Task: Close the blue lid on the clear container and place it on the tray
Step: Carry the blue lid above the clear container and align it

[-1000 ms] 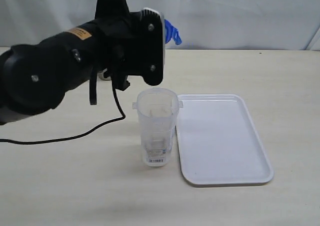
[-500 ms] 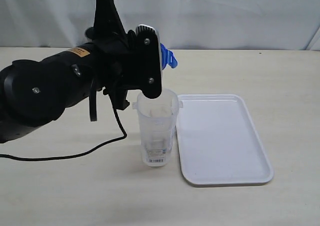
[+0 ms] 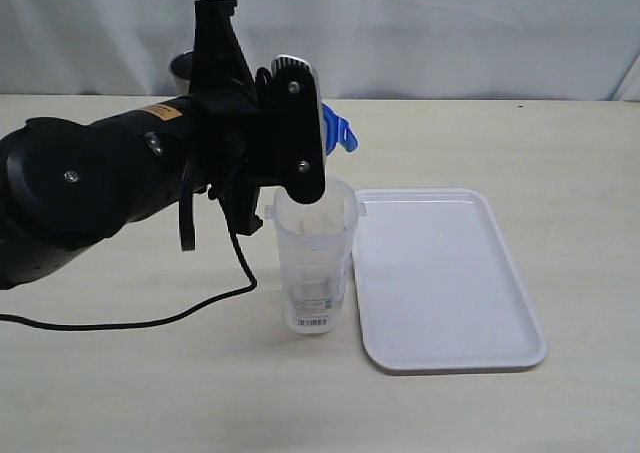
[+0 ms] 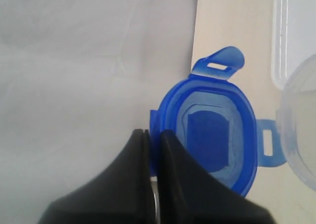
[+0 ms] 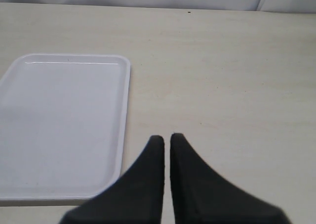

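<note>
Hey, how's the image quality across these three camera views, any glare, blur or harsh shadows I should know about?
Exterior view: soft even light, only faint shadows beside the clear container, whose walls show low contrast. Left wrist view: the blue lid is fairly sharp, the left gripper dark and soft-edged. Right wrist view: the tray looks nearly featureless white, no hard glare.
</note>
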{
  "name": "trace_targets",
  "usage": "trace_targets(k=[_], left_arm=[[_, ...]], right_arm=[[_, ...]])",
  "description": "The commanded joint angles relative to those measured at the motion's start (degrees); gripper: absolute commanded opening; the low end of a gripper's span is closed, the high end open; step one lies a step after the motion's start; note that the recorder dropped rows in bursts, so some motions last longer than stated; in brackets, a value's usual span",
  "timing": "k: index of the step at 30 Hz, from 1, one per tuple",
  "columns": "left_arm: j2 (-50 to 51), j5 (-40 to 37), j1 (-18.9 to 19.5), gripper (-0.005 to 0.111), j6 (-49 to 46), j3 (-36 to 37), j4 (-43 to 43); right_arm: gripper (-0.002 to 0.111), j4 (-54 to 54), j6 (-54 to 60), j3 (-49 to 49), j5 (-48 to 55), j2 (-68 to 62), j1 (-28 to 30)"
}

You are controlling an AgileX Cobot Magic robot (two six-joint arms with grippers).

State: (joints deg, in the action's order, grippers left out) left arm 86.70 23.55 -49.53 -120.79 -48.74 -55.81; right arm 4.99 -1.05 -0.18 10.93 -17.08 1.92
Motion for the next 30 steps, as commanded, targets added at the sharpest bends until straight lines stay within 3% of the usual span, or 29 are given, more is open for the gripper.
trace_targets(k=[1, 14, 21, 30], left_arm=[[-0.34, -0.57, -0.46, 0.0, 1.11, 0.0, -0.45], [-0.34, -0.66, -0.46, 0.0, 2.98, 0.0, -0.15], [-0.34, -0.55, -0.46, 0.0, 11.87, 0.0, 9.27], [-0.34, -2.12, -0.46, 0.0, 11.62, 0.0, 9.57]], right_arm=[[0.005, -0.03, 0.25, 0.18, -0.7, -0.16, -0.11], [0.005, -0.03, 0.25, 0.18, -0.7, -0.16, -0.11], [0.005, -0.03, 0.25, 0.18, -0.7, -0.16, -0.11], [0.005, -0.03, 0.25, 0.18, -0.7, -0.16, -0.11]])
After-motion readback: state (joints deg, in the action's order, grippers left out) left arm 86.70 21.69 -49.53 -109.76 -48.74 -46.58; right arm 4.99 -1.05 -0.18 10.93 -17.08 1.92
